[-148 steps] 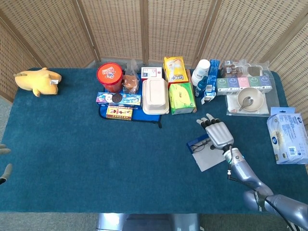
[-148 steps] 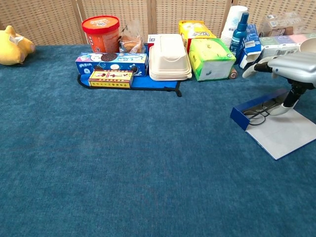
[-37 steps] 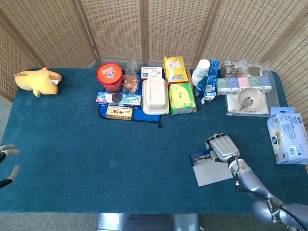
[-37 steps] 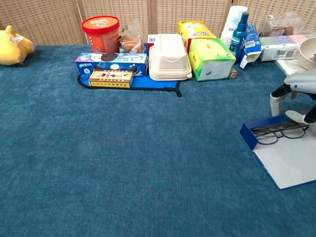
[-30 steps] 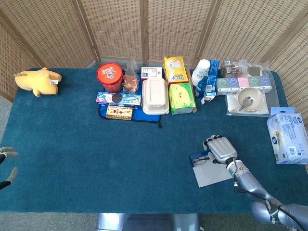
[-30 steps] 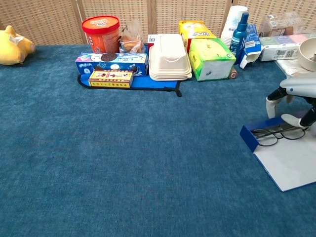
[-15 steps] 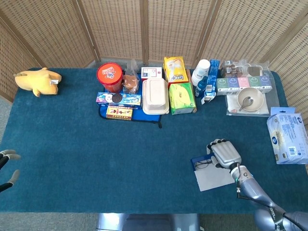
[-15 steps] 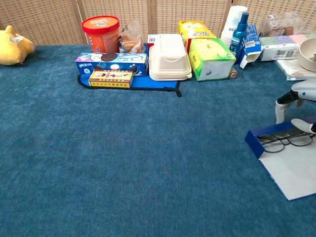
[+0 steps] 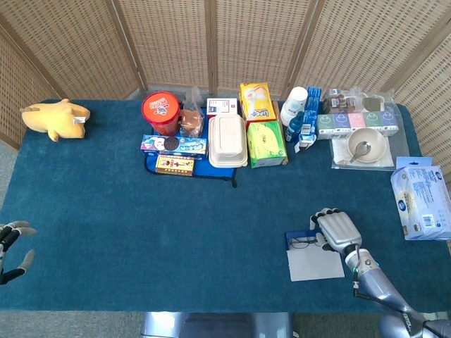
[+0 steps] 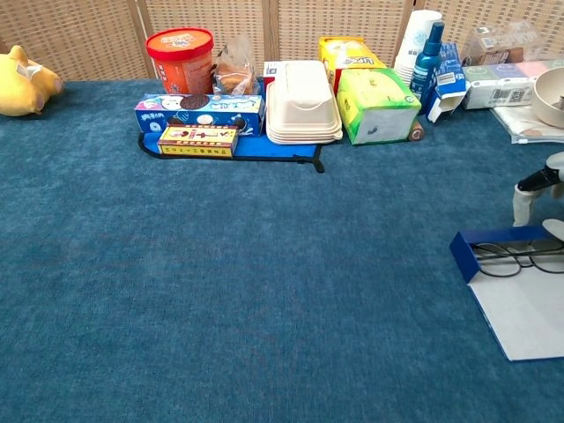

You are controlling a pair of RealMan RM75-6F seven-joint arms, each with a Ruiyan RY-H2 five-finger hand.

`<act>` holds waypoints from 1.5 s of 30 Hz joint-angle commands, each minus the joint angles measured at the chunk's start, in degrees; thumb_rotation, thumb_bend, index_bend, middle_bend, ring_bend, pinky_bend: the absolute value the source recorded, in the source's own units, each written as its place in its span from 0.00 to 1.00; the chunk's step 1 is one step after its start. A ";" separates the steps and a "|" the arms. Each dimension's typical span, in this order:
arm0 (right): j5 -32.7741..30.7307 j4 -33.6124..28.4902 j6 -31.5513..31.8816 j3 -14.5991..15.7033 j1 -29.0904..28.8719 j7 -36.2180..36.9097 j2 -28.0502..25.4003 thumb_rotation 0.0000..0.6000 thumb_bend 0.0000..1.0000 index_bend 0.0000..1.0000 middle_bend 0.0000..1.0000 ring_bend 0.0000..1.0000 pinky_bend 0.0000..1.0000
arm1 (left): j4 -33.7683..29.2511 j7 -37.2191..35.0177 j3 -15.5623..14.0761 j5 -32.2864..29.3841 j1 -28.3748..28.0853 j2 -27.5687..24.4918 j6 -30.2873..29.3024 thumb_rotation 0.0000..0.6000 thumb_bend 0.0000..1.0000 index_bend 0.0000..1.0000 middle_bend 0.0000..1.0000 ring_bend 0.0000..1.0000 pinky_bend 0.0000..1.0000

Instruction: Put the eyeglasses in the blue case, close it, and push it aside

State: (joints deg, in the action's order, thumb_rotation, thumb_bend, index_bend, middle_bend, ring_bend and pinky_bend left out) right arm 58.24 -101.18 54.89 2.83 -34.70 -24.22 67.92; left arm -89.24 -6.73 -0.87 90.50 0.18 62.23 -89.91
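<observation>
Here, the labelled parts:
Case: one blue case (image 9: 301, 243), open, near the table's front right; its pale lid (image 9: 315, 265) lies flat toward the front edge.
Eyeglasses: one pair (image 9: 304, 243), lying inside the case tray.
Right hand: hand (image 9: 335, 229) over the tray's right end, fingers curled down onto it; it grips the case, not the eyeglasses.
Left hand: hand (image 9: 10, 239) at the far left edge, fingers spread, holding nothing.
Table: one blue cloth (image 9: 141, 232).
Other goods: one yellow plush toy (image 9: 55, 117), one red tub (image 9: 161, 113), one white lidded box (image 9: 227, 140), one bowl (image 9: 366, 146) with one spoon.
</observation>
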 commanded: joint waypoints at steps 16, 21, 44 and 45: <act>3.81 -2.83 -0.76 0.78 1.44 1.27 -1.32 1.00 0.56 0.40 0.35 0.22 0.27 | -0.97 -1.20 0.56 0.20 -0.36 -1.39 -0.46 1.00 0.34 0.36 0.30 0.30 0.22; 3.73 -3.87 -0.40 1.10 2.05 0.79 -1.79 1.00 0.56 0.40 0.35 0.22 0.27 | -0.78 -1.35 0.34 0.02 -0.18 -1.18 -0.32 1.00 0.34 0.36 0.30 0.30 0.22; 7.61 -8.32 1.41 3.46 5.62 0.70 -3.72 1.00 0.56 0.40 0.35 0.22 0.27 | -0.28 -1.53 0.46 0.20 -0.45 -0.84 -0.28 1.00 0.34 0.36 0.30 0.30 0.22; 7.93 -8.48 1.45 3.62 5.87 0.96 -3.83 1.00 0.56 0.40 0.35 0.22 0.27 | -0.31 -1.48 0.48 0.23 -0.48 -0.81 -0.31 0.99 0.34 0.36 0.30 0.30 0.22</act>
State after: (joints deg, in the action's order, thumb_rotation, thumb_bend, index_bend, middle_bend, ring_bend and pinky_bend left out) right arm 65.95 -109.51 56.30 6.30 -29.02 -23.45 64.18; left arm -89.54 -8.22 -0.40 90.71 -0.29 61.41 -90.21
